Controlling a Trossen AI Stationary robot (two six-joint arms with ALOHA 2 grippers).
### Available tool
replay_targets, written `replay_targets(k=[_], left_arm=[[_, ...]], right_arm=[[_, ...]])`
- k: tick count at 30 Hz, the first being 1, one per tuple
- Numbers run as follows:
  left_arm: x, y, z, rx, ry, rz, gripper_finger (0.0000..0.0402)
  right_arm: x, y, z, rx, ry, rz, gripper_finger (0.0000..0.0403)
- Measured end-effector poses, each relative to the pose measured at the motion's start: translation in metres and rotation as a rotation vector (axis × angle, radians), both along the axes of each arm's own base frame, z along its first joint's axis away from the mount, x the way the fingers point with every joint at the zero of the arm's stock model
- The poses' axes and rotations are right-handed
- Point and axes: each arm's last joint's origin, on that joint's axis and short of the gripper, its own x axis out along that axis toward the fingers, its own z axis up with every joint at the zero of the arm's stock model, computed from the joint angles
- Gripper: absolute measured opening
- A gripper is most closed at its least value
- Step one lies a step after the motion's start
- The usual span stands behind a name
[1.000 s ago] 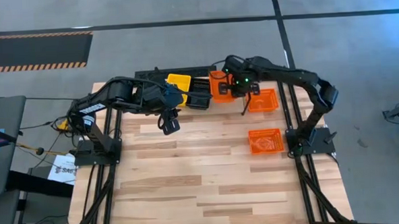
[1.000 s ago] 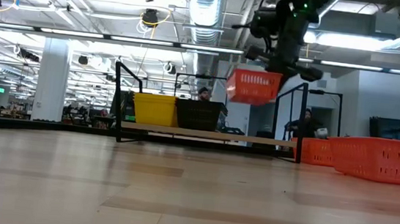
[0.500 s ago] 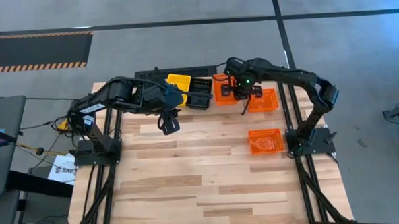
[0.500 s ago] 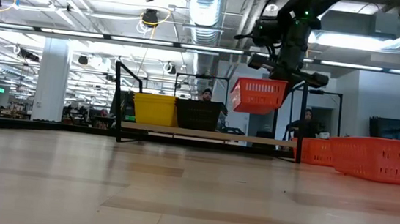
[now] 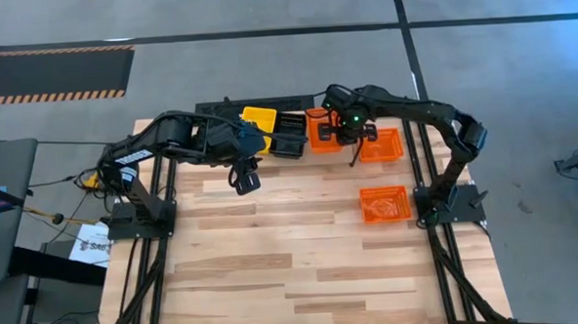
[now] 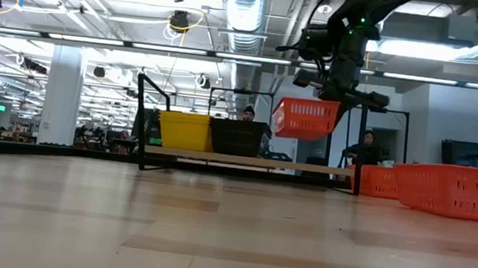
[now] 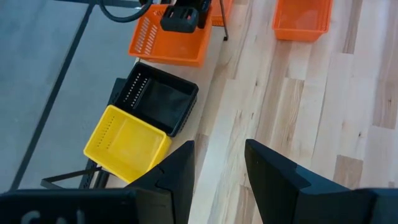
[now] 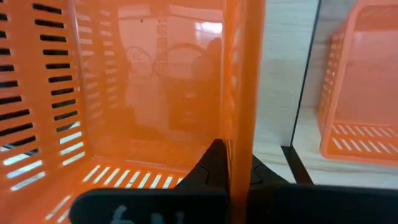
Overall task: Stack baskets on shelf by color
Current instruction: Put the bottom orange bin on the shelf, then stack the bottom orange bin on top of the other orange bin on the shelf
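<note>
The shelf (image 6: pixel 245 161) stands at the table's far edge, with a yellow basket (image 5: pixel 260 118) and a black basket (image 5: pixel 288 135) resting side by side on its board. My right gripper (image 5: pixel 346 132) is shut on an orange basket (image 6: pixel 306 118), which hangs above the shelf's right part. Two more orange baskets (image 5: pixel 380 145) (image 5: pixel 385 204) lie on the table's right side. My left gripper (image 5: pixel 243 180) hangs open above the table, nearer than the shelf, with nothing between its fingers (image 7: pixel 186 168). My right gripper pinches the orange basket's wall on the side toward the table's right (image 8: pixel 239 143), at its rim. One finger (image 8: pixel 214 163) is inside the basket and one outside. The fingers point down from above. The basket hangs nearly level, clear of the shelf board.
Black wire hoops (image 6: pixel 140 116) rise at the shelf's ends. The table's near half (image 5: pixel 294 269) is bare wood. Beyond the far edge the low view shows a hall, with a person (image 6: pixel 243 112) behind the shelf.
My right gripper has sunk a little toward the shelf with the orange basket. The basket, tilted a second ago, now hangs nearly level and lower, still clear of the board.
</note>
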Motion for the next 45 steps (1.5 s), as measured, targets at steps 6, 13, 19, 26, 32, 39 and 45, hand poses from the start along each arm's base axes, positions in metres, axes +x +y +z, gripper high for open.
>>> replay_targets(k=[6, 13, 19, 26, 32, 39, 45], left_arm=[[0.000, 0.000, 0.000, 0.001, 0.001, -0.002, 0.0130], [0.000, 0.000, 0.000, 0.001, 0.001, -0.002, 0.0130], [0.000, 0.000, 0.000, 0.001, 0.001, -0.002, 0.0130], [0.000, 0.000, 0.000, 0.001, 0.001, -0.002, 0.0130], [0.000, 0.000, 0.000, -0.001, -0.001, 0.001, 0.0130], [0.000, 0.000, 0.000, -0.002, -0.001, 0.002, 0.0130], [0.000, 0.000, 0.000, -0.002, -0.001, 0.003, 0.0130]], right_arm=[[0.000, 0.000, 0.000, -0.023, 0.013, 0.009, 0.0048], [0.000, 0.000, 0.000, -0.028, 0.012, 0.017, 0.0090], [0.000, 0.000, 0.001, -0.029, 0.011, 0.018, 0.0110], [-0.001, 0.007, 0.000, -0.007, 0.047, 0.038, 0.0116], [-0.004, 0.014, -0.001, 0.024, 0.102, 0.067, 0.0117], [-0.001, 0.017, 0.002, 0.006, 0.114, 0.080, 0.0117], [0.012, 0.019, 0.031, -0.086, 0.036, 0.150, 0.0113]])
